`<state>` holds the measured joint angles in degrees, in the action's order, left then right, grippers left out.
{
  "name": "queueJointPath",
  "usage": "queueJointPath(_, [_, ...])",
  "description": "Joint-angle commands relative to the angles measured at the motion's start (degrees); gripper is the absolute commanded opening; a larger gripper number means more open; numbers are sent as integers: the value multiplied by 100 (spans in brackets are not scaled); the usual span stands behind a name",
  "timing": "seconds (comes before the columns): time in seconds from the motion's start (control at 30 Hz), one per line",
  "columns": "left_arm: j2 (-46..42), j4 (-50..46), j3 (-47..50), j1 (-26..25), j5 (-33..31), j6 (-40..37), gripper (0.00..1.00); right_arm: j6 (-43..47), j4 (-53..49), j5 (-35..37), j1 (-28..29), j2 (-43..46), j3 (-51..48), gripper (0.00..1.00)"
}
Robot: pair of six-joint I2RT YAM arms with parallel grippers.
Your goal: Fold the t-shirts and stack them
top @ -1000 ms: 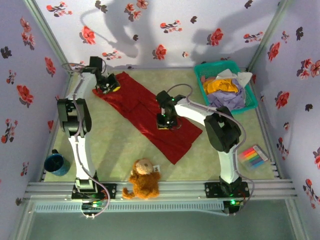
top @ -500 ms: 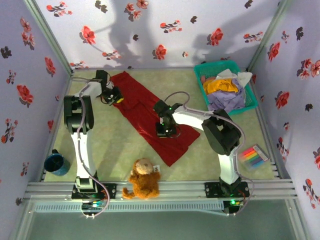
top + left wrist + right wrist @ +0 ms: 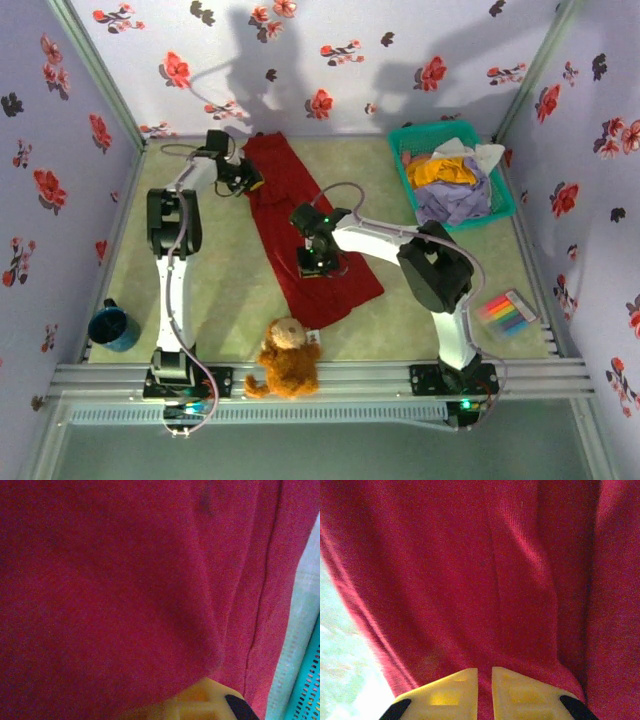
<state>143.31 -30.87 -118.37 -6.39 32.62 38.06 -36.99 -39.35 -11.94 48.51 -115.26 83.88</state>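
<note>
A large deep-red t-shirt [image 3: 300,225] lies as a long strip on the table, running from the back wall toward the front. My left gripper [image 3: 244,178] is at the shirt's far left edge. In the left wrist view, red cloth drapes over its yellow finger [image 3: 202,702], which is shut on the cloth. My right gripper [image 3: 312,262] sits on the middle of the shirt. Its yellow fingers [image 3: 452,690] stand almost together with red cloth beneath the narrow gap. Mustard [image 3: 445,172], lavender [image 3: 455,200] and white [image 3: 468,150] t-shirts lie heaped in the basket.
The teal mesh basket [image 3: 430,127] stands at the back right. A brown teddy [image 3: 287,358] sits at the front edge, just below the shirt's near end. A blue mug [image 3: 110,326] is at the front left, a pack of coloured pens [image 3: 507,312] at the front right.
Both grippers have dragged the red shirt: the left one rightward, the right one leftward. The shirt has swung from a wide diagonal to a narrower, nearly upright strip.
</note>
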Motion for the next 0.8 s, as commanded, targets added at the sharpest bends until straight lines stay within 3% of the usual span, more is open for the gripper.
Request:
queueJointPath(0.0, [9, -149, -360, -86, 62, -7, 1, 124, -459, 429, -227, 518, 551, 19])
queueJointPath(0.13, [-468, -303, -567, 21, -19, -48, 1, 388, -312, 490, -661, 192, 1187, 17])
queueJointPath(0.2, [-814, -367, -517, 70, -108, -124, 7, 506, -251, 525, -875, -169, 1741, 14])
queueJointPath(0.37, [-1697, -726, -174, 288, -107, -285, 13, 691, -53, 416, -1174, -1476, 3659, 8])
queueJointPath(0.57, [-2679, -156, 1386, 443, -124, -163, 16, 302, 155, 81, -1307, -3563, 6446, 7])
queueJointPath(0.67, [-2957, 389, 2198, 509, -59, 80, 16, -402, 1241, -496, -1371, -4190, 6806, 7])
queueJointPath(0.77, [-3118, 730, 2722, 568, 106, 286, 16, -824, 1794, -515, -1340, -4559, 6832, 5])
